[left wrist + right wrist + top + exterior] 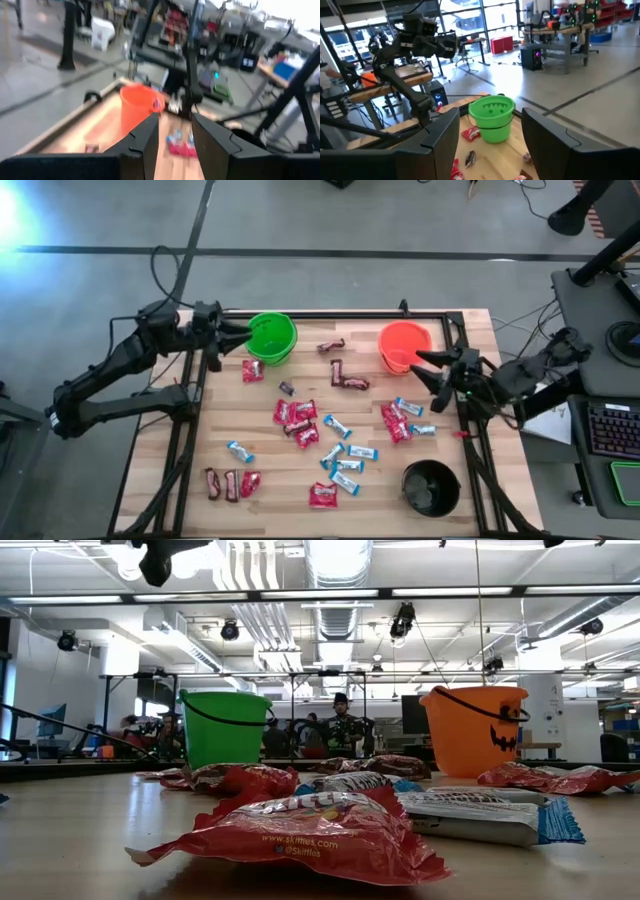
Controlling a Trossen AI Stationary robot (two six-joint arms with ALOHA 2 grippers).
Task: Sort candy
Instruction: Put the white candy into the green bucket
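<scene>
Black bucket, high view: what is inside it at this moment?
The black bucket stands at the table's near right corner. Its bottom shows a few pale, roundish shapes, too small and dim to identify. The shadowed inner wall hides whatever else may lie there.

Past my left hand (175, 135) I see my two dark fingers (142, 142) standing apart with nothing between them. Beyond them the wooden worktop (107, 125) runs away from me, and an orange bucket (137, 107) stands on it. Through the gap between my fingers lie some red and light-blue candy (179, 145) packets, blurred. The other dark arm (192, 75) rises behind the bucket.
</scene>
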